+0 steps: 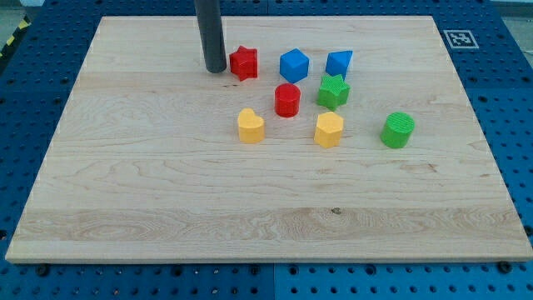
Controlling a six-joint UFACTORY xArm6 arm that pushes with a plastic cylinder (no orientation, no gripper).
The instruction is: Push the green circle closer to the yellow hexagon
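Note:
The green circle [398, 130] sits on the wooden board at the view's right of centre. The yellow hexagon [329, 130] lies to its left, a block's width or so away. My tip [215, 70] rests on the board near the view's top, just left of the red star [243, 63], far from the green circle and up-left of the yellow hexagon.
A yellow heart [250, 126] lies left of the hexagon. A red cylinder [287, 100], a green star [333, 91], a blue hexagon-like block [294, 65] and a blue triangle-like block [339, 62] cluster above. The wooden board [166, 192] has blue pegboard around it.

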